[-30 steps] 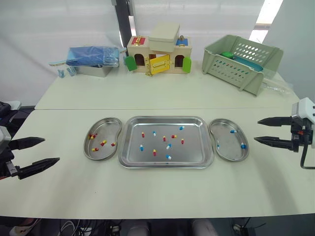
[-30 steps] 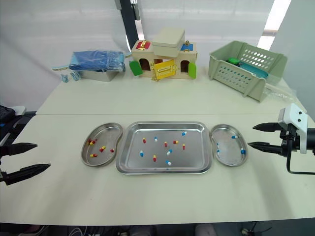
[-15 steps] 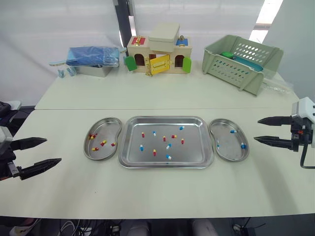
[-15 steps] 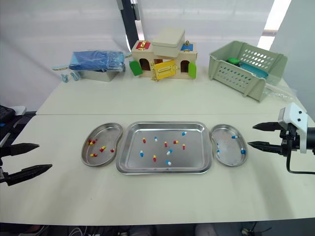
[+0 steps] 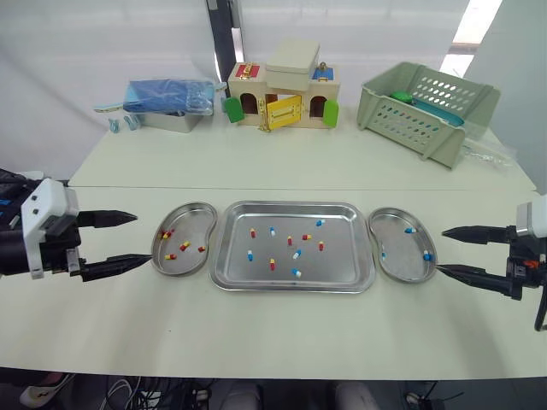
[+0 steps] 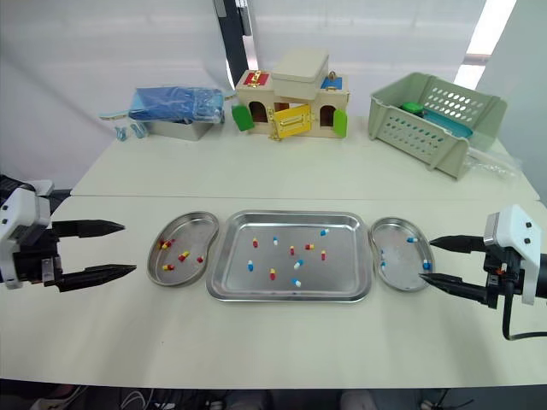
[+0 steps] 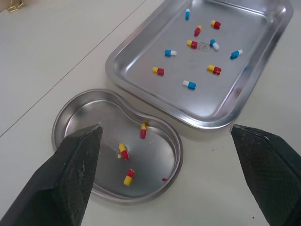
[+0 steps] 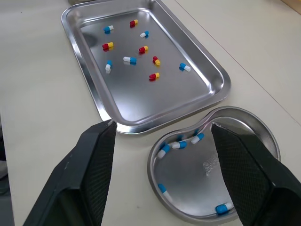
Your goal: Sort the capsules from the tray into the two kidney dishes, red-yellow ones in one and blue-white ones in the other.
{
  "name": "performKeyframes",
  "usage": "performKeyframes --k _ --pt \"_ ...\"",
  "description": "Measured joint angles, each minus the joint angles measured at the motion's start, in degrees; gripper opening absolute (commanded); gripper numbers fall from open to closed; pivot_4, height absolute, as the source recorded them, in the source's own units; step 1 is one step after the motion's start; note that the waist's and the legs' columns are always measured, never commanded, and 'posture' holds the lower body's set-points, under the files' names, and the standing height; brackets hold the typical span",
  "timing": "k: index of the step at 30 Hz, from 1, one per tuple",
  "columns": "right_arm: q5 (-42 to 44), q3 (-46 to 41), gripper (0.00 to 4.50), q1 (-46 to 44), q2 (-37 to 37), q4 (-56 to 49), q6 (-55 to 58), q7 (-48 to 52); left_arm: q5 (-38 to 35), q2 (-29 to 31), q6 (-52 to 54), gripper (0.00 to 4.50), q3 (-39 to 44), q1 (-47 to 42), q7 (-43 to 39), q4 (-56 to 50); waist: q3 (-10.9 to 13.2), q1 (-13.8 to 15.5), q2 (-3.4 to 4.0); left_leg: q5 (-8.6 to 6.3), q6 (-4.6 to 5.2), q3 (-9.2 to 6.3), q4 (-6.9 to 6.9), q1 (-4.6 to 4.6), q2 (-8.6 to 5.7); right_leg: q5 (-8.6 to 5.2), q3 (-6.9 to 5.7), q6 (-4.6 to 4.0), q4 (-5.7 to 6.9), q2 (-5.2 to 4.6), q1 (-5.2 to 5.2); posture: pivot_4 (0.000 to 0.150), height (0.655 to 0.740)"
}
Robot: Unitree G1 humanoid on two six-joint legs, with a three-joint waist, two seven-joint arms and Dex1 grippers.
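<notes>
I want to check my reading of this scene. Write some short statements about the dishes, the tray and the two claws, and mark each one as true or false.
1. The left kidney dish holds red-yellow capsules. True.
2. The tray is already empty. False: the tray holds capsules of both colours.
3. The right claw is shut on a blue-white capsule. False: the right claw is open and holds nothing.
4. The right kidney dish holds only blue-white capsules. True.
5. The left claw is open, near the left kidney dish. True.
</notes>
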Motion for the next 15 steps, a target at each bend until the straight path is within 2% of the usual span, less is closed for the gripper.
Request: performKeyframes --k 4,8,12,15 --pt "2.4 -0.5 3.37 -2.6 0.2 -2.7 1.7 -3.3 0.6 0.0 -0.3 4.50 -3.1 -3.1 -0.4 1.2 0.0 -0.3 0.00 0.00 0.00 0.00 0.00 0.00 0.00 0.00 0.01 0.00 0.00 0.01 0.00 0.150 0.7400" --pt "3.6 3.2 3.37 -8.1 -0.7 -2.6 1.8 -4.7 0.3 -0.7 0.3 4.50 -2.9 -1.0 0.4 -1.5 0.0 -0.5 -0.01 0.00 0.00 -0.02 0.00 -0.01 0.03 0.00 -0.01 0.00 -0.01 0.02 0.00 0.150 0.7400" --pt "3.4 9.5 3.37 -14.0 -1.2 1.0 0.9 -4.1 -1.7 -1.9 2.8 4.50 1.7 4.5 1.6 -6.0 0.0 -0.7 -0.07 0.00 0.00 -0.05 0.00 -0.03 0.04 0.00 -0.03 0.00 -0.02 0.02 0.01 0.150 0.7400" --pt "2.2 16.0 3.37 -19.9 -1.2 5.0 -1.1 -2.4 -4.3 -3.2 6.4 4.50 9.0 9.4 2.7 -10.8 0.0 -1.0 -0.08 0.00 0.00 -0.03 0.00 -0.02 0.05 0.00 -0.01 0.00 -0.04 0.02 0.01 0.150 0.7400"
